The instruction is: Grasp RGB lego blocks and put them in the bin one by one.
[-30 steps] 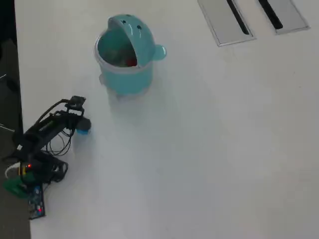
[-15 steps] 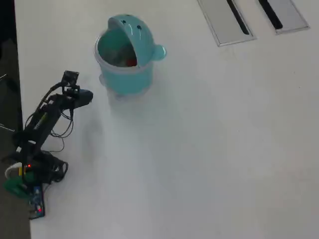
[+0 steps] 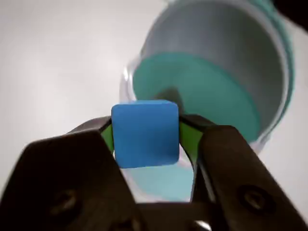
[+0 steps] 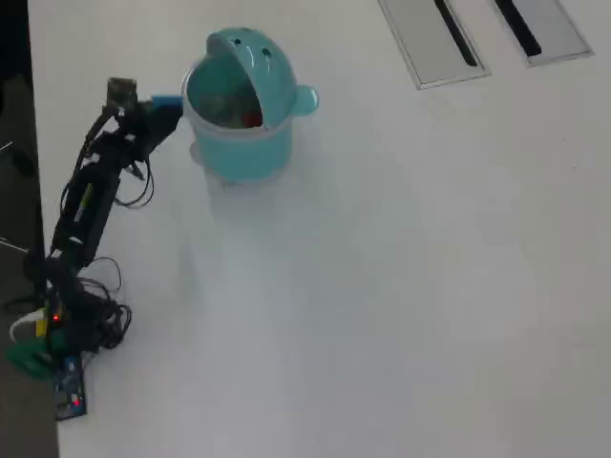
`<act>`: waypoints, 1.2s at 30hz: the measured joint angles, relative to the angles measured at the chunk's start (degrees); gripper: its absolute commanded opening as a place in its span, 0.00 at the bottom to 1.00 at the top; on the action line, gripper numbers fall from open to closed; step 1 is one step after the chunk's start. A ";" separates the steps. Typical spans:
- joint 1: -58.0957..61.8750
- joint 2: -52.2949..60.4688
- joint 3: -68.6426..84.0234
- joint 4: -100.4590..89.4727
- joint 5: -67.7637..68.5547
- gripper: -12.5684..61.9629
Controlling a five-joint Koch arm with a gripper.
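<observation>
Already the tool [image 3: 146, 139] clamps the blue block [image 3: 145, 134] by opposite flat sides (light, stiff, smooth, likely slippery), just short of the bin [image 3: 269, 62] at one o'clock.

Blue block at the bin's left rim, red block already inside

The blue lego block [image 3: 145, 134], a smooth cube, is pinched between the two jaws of the hand [image 3: 147, 137], raised off the white worktop [image 4: 401, 286] just left of the bin [image 4: 239, 148] in the overhead view. The bin is round and teal with a pale rim, its domed lid tipped back on the far side and a small knob on the right. A red block [image 4: 252, 118] lies inside it.
</observation>
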 measured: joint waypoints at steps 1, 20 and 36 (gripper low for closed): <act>-0.26 -3.43 -6.86 0.00 -0.44 0.33; -0.35 -27.51 -34.01 -1.93 -1.76 0.33; 0.00 -30.41 -34.10 -5.80 -1.76 0.51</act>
